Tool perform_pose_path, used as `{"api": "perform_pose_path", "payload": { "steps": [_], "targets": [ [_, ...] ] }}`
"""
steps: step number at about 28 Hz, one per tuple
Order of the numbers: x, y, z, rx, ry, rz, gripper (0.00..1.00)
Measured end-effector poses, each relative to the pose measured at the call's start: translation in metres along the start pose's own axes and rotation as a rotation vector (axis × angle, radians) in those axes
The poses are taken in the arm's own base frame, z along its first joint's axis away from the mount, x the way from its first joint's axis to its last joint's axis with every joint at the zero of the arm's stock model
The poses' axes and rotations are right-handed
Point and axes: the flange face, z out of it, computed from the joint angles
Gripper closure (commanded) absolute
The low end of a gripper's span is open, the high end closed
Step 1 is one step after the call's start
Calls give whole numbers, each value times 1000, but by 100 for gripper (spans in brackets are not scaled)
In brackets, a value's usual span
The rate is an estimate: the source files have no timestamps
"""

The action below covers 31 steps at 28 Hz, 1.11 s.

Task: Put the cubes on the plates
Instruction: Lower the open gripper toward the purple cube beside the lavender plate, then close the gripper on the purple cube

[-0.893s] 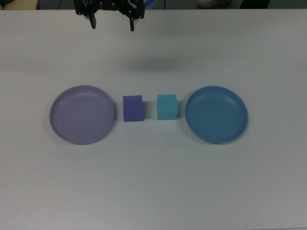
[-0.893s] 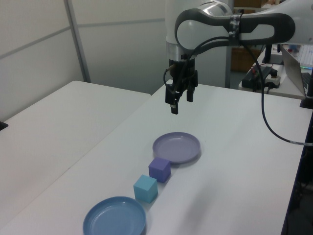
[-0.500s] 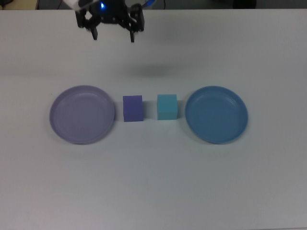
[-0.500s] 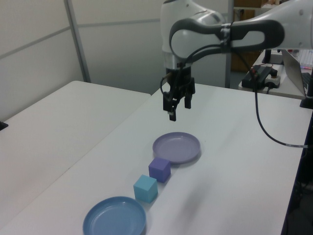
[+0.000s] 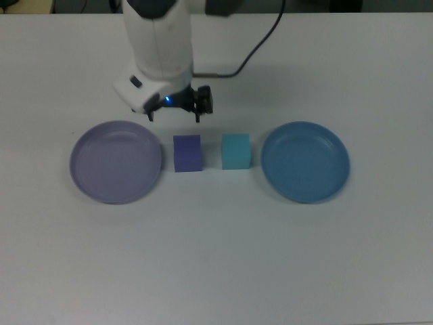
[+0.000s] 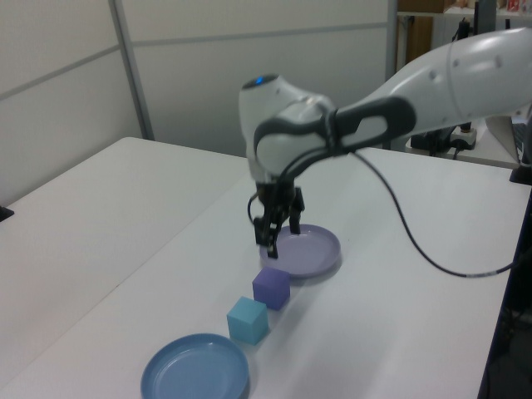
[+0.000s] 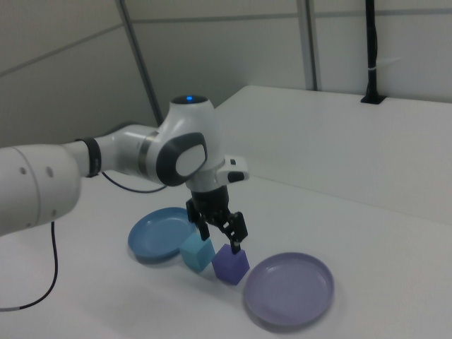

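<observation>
Claw (image 5: 174,114) has come down from far bench edge, now still well above and behind purple-blue cube (image 5: 187,153), fingers apart, empty. Light teal cube (image 5: 235,150) just beside it. Both cubes on white bench (image 5: 216,257) between lavender plate (image 5: 116,162) and blue plate (image 5: 306,162), unmoved. Cubes matte; plates round, shallow, rimmed.

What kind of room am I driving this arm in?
Probably a robotics lab or office: a plain white table with only test props, pale partition walls, and a shelf beyond the white Panda arm.
</observation>
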Motion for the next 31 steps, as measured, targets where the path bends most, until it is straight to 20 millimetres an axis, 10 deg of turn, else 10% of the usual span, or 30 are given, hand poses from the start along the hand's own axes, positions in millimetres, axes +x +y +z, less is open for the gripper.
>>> {"api": "perform_pose_path", "payload": {
  "steps": [7, 16, 23, 31],
  "targets": [
    [18, -23, 56, -44, -27, -54, 0],
    [28, -23, 80, -88, -15, -38, 3],
    [29, -26, 88, -96, -18, -32, 94],
    [32, -26, 83, -96, -7, -27, 100]
  ]
}}
